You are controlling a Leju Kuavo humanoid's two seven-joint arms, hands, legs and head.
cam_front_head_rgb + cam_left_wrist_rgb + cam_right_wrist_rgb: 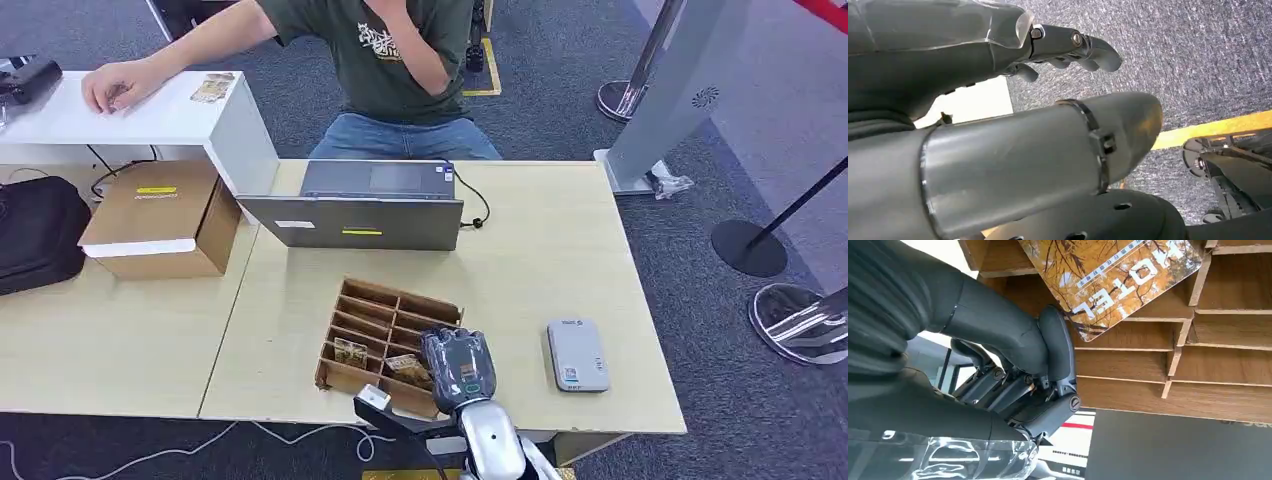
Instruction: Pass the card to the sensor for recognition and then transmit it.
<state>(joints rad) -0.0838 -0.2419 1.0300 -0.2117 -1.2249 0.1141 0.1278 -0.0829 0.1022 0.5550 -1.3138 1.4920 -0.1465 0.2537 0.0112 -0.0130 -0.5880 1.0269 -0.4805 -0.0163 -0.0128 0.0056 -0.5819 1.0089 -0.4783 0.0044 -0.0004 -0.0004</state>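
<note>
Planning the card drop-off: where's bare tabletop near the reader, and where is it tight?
Free: the table between laptop and card reader, plus the strip right of the reader to the table edge. Also bare left of the wooden card tray. Crowded: the front edge, where the right hand sits over the tray, close to a card.

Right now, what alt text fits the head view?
The robot's right hand reaches over a wooden divider tray holding cards, a grey card sensor beside it. Beyond, a laptop and a seated person.
</note>
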